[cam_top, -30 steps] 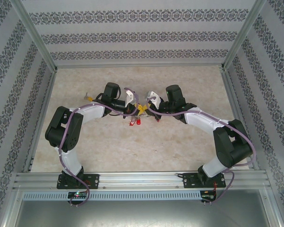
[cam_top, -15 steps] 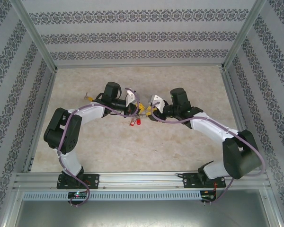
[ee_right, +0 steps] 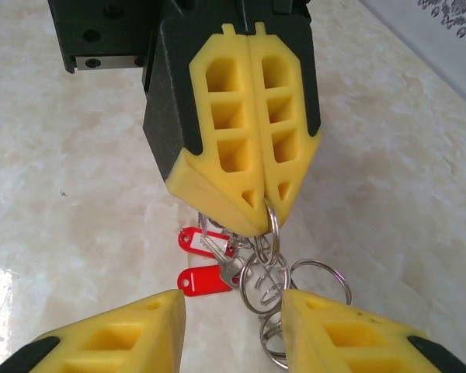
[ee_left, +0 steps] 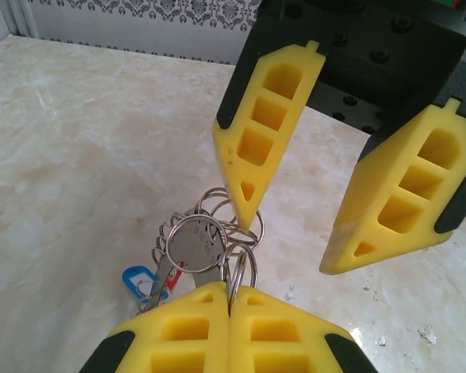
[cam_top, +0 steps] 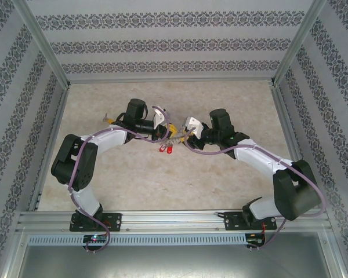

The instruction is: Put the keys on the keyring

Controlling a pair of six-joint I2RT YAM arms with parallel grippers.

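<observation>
Risk, as I judge it: the keyring (ee_left: 241, 272) is pinched only at its edge, so a nudge from the other arm could twist it free. My left gripper (ee_left: 229, 291) is clamped shut on that ring; keys (ee_left: 190, 245) and a blue tag (ee_left: 136, 278) hang just beyond its tips. Farther out, my right gripper (ee_left: 299, 241) stands partly open, one finger (ee_left: 264, 132) touching the small rings (ee_left: 217, 203).
</observation>
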